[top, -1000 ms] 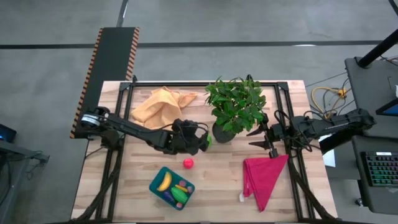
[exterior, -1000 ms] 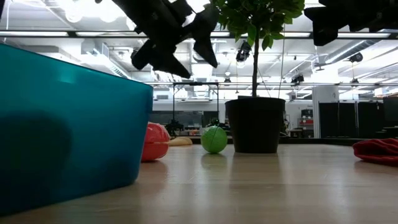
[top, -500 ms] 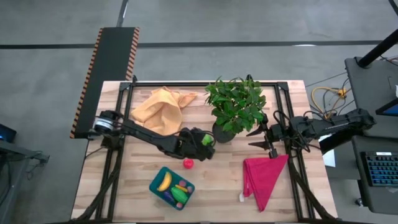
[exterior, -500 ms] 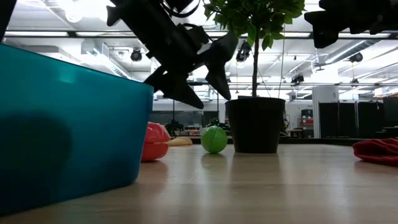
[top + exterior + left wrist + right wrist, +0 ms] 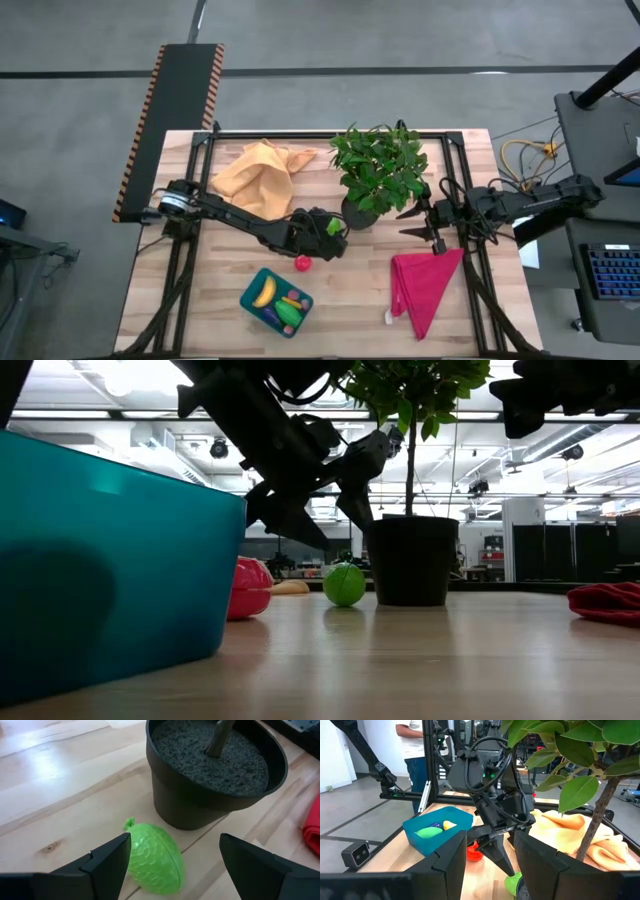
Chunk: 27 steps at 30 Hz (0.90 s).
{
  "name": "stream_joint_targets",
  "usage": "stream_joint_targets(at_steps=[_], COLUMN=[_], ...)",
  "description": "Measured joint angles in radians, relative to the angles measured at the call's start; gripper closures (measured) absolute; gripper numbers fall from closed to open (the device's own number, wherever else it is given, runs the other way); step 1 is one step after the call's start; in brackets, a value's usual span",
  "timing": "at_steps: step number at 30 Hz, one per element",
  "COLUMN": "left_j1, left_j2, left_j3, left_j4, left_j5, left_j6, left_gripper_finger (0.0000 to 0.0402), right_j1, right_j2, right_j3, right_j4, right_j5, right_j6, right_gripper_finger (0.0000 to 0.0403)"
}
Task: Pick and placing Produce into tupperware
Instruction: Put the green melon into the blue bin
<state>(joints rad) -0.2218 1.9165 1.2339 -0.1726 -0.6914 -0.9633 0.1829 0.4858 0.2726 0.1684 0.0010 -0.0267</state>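
The left gripper [image 5: 172, 857] is seen above the green toy fruit [image 5: 152, 857], jaws spread wide to either side of it; contact cannot be made out. The fruit lies on the table [image 5: 350, 300] just beside the plant pot [image 5: 215, 775]. A red toy fruit [image 5: 302, 263] lies near the teal tupperware [image 5: 275, 301], which holds a banana [image 5: 263, 292] and other produce. The right gripper [image 5: 418, 222] hangs partly open beside the magenta cloth [image 5: 420, 285].
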Motion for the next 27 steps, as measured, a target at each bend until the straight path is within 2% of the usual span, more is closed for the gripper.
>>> stream_joint_targets(at_steps=[8,16,27], left_j1=[0.006,0.015,0.014], left_j2=[0.002,0.002,0.002], left_j3=[0.0,-0.002,-0.002], left_j4=[-0.001,-0.1,-0.09], left_j5=[-0.008,-0.022,-0.011], left_j6=[-0.034,-0.234,-0.312], left_gripper_finger=[0.0112,0.0112,0.0112], right_j1=[0.0,0.0,0.0], right_j2=[0.0,0.0,0.0], right_j3=[0.0,0.0,0.0], right_j4=[0.0,-0.004,-0.009], right_j5=[0.0,0.0,0.0], right_j6=[0.0,0.001,0.001], right_gripper_finger=[0.0249,0.025,0.0257])
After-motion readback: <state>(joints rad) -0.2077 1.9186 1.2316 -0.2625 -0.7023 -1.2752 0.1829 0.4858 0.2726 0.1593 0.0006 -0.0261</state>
